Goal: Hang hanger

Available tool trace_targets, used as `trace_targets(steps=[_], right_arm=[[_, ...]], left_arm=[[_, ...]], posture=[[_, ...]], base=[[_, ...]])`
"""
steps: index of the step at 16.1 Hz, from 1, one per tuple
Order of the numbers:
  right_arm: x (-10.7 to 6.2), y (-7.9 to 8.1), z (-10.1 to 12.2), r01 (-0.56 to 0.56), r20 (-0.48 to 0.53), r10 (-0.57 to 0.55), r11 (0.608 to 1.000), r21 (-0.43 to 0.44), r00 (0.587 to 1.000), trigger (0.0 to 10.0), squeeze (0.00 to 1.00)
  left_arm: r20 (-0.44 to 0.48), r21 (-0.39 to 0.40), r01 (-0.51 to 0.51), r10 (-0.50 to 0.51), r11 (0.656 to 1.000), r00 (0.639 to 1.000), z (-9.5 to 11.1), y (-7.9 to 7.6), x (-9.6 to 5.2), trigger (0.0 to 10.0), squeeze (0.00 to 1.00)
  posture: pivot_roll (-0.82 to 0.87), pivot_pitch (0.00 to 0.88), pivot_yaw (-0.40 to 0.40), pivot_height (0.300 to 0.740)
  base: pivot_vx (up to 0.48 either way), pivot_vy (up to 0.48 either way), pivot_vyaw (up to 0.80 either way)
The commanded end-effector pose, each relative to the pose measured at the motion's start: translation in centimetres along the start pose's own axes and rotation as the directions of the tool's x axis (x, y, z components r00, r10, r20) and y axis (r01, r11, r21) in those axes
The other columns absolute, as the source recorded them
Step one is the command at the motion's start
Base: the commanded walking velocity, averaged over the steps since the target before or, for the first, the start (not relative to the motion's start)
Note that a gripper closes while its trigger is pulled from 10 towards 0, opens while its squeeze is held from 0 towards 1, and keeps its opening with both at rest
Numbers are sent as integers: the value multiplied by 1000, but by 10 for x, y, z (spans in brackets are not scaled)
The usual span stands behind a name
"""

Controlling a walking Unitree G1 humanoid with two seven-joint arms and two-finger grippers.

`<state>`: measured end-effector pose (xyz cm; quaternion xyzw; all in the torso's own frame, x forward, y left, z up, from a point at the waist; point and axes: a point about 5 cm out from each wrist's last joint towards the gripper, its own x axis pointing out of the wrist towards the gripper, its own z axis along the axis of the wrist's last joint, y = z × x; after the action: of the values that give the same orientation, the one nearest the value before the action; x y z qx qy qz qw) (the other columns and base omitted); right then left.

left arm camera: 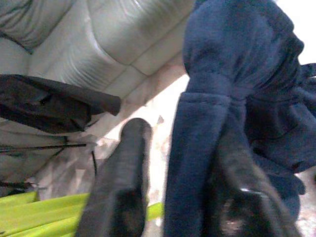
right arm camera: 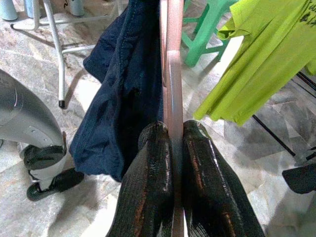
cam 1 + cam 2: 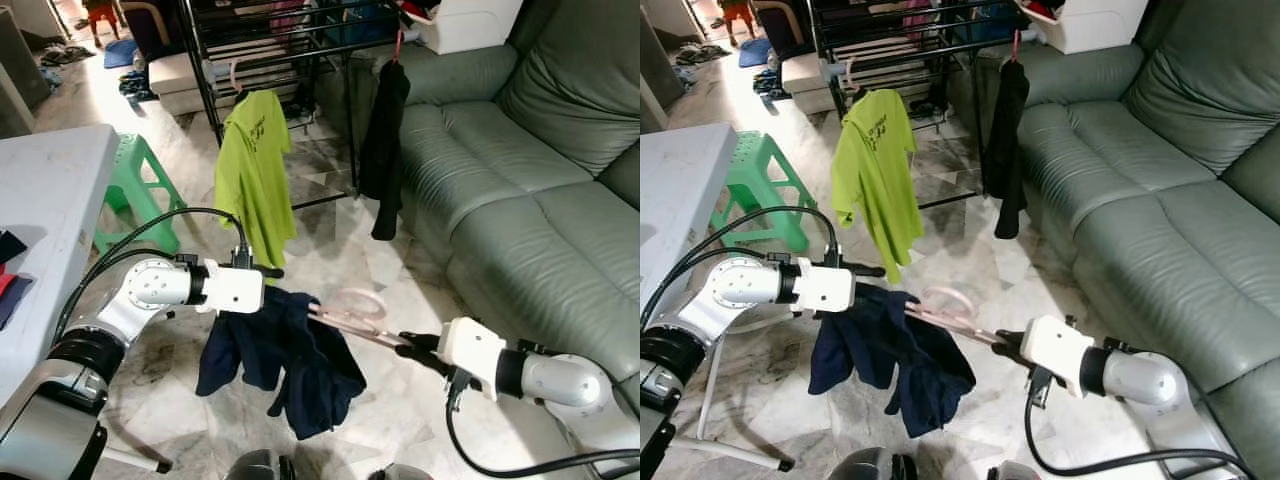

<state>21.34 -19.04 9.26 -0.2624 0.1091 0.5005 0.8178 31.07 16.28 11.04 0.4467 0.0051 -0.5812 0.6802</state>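
**A:** Where's the hanger, and who has it?

**B:** I've got the pink hanger [image 3: 352,312] low over the marble floor [image 3: 400,270], between my two arms. My right gripper [image 2: 170,136] has both black fingers pressed shut on its flat pink bar; the wrist view shows no gap. The navy garment [image 3: 280,355] hangs from my left gripper [image 3: 262,272], and the hanger's other end is only at its top edge. From the left wrist, one finger [image 1: 118,182] sits clear beside the cloth while the other is blurred against the cloth, so I can't tell whether those fingers are closed on it.

**A:** How do you do this step well?

**B:** I judge I'm still working the hanger into the garment. The drying rack [image 3: 270,45] is well ahead, with a lime-green T-shirt [image 3: 255,170] and a black garment [image 3: 385,140] already hung on it. Once the garment is on, I'd lift with the bar level, keep the hook uppermost, and aim for the bare rail between those two. The left side should hold the cloth steady, not drag it.

**A:** What about how the materials will handle?

**B:** The hanger looks like thin, smooth plastic, likely to twist in a narrow pinch. The navy fabric is thick, soft and bunched, hanging heavily to one side, so it may slide off. The sofa [image 3: 520,150] beside me is smooth grey-green leather
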Motion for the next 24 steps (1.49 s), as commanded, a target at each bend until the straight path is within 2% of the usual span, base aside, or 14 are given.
trace_targets(steps=[1, 4, 10, 11, 12, 14, 16, 17, 18, 19, 20, 21, 22, 24], right_arm=[[3, 1, 13, -9, 57, 13, 998, -62, 998, 10000, 0], [3, 0, 14, -3, 56, 7, 997, -73, 998, 10000, 0], [11, 0, 15, 19, 64, -12, 994, -112, 998, 10000, 0], [12, 0, 13, -1, 56, 6, 996, -88, 998, 10000, 31], [10, 4, 12, -78, 55, 78, 997, -16, 995, 10000, 1000], [9, 4, 13, -89, 51, 90, 995, -38, 995, 10000, 1000], [6, 2, 13, -136, 34, 137, 990, -19, 990, 10000, 1000], [3, 3, 14, -168, 35, 168, 986, 0, 985, 10000, 1000], [-5, 3, 18, -214, 59, 211, 975, 59, 976, 10000, 1000], [-11, -2, 24, -233, 82, 226, 968, 94, 971, 10000, 1000], [-12, -4, 26, -235, 89, 227, 967, 99, 970, 10000, 1000], [-16, -17, 35, -201, 136, 186, 974, 107, 973, 10000, 1000], [-20, -42, 52, -99, 234, 70, 989, 114, 970, 10000, 1000], [-22, -70, 61, 120, 285, -142, 988, 95, 948, 10000, 1000]], left_arm=[[-11, 7, 28, -28, 1000, 1000, 0, 2, 0, 0, 0], [-59, -5, 70, -70, 998, 996, -5, 0, 0, 0, 0], [-78, -43, 132, -135, 990, 988, -10, -7, -2, 0, 0], [-64, -52, 140, -143, 989, 988, -9, -8, -2, 0, 0], [-61, -54, 137, -140, 989, 988, -9, -8, -2, 0, 0], [-47, -64, 127, -130, 990, 990, -8, -6, -2, 0, 0], [-21, -102, 107, -110, 989, 994, -6, -4, -1, 0, 0], [-29, -133, 109, -114, 985, 993, -9, -6, -1, 0, 0], [-47, -141, 104, -111, 985, 993, -13, -8, -3, 0, 0], [-59, -159, 98, -109, 982, 992, -16, -9, -4, 0, 0], [-65, -154, 100, -111, 983, 992, -16, -9, -5, 0, 0], [-108, -169, 62, -81, 984, 991, -21, -6, -6, 0, 0], [-209, -206, -49, 5, 977, 978, -30, 3, -7, 0, 0], [-244, -246, -133, 71, 960, 967, -34, 9, -9, 0, 0]], posture=[[-74, 25, 71, 740], [-75, 24, 71, 740], [-67, 26, 71, 740], [-66, 25, 72, 740], [-65, 19, 72, 740], [-65, 19, 72, 740], [-62, 21, 70, 740], [-62, 21, 70, 740], [-63, 17, 69, 740], [-63, 17, 69, 740], [-63, 17, 69, 740], [-63, 17, 69, 740], [-68, 15, 70, 740], [-71, 11, 70, 740]], base=[[0, 0, 0], [0, 0, 0], [0, 0, 0], [0, 0, 0], [0, 0, 0], [0, 0, 0], [0, 0, 0], [0, 0, 0], [0, 0, 0], [0, 0, 0], [0, 0, 0], [0, 0, 0], [0, 0, 0], [0, 0, 0]])
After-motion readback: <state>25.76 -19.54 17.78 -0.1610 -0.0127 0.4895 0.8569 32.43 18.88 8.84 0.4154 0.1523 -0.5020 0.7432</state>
